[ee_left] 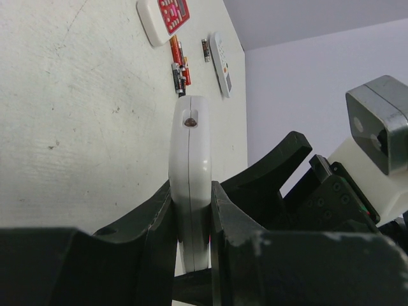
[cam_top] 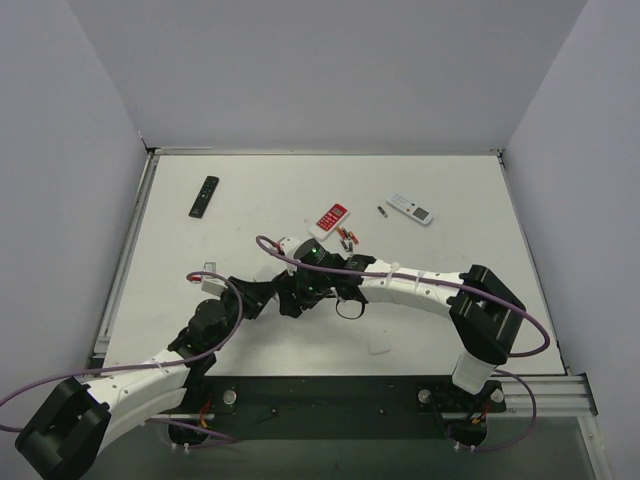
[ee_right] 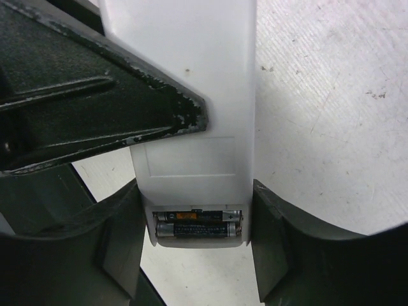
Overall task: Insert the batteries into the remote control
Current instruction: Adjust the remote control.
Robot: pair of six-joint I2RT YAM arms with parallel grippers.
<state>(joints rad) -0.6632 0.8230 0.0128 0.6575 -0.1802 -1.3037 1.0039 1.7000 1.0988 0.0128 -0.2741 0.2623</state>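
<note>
L gripper (ee_left: pixel 191 188) pinches remote control (ee_left: pixel 190 140) by its faces; R gripper (ee_right: pixel 197 191) squeezes its open end, I see batteries (ee_right: pixel 197 227) inside.

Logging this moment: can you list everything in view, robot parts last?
held white remote: one, white, clamped edge-on above the table, battery bay partly exposed
loaded batteries: two, dark and orange, inside that bay
red-and-white remote: one, far centre of table
white-grey remote: one, far right
black remote: one, far left
loose batteries: cluster, orange and dark, beside red-and-white remote; count unclear
lone battery: one, dark, left of white-grey remote
table: one, white
left gripper: black, jaws shut on held white remote
right gripper: black, jaws flanking its battery end; contact unclear
</note>
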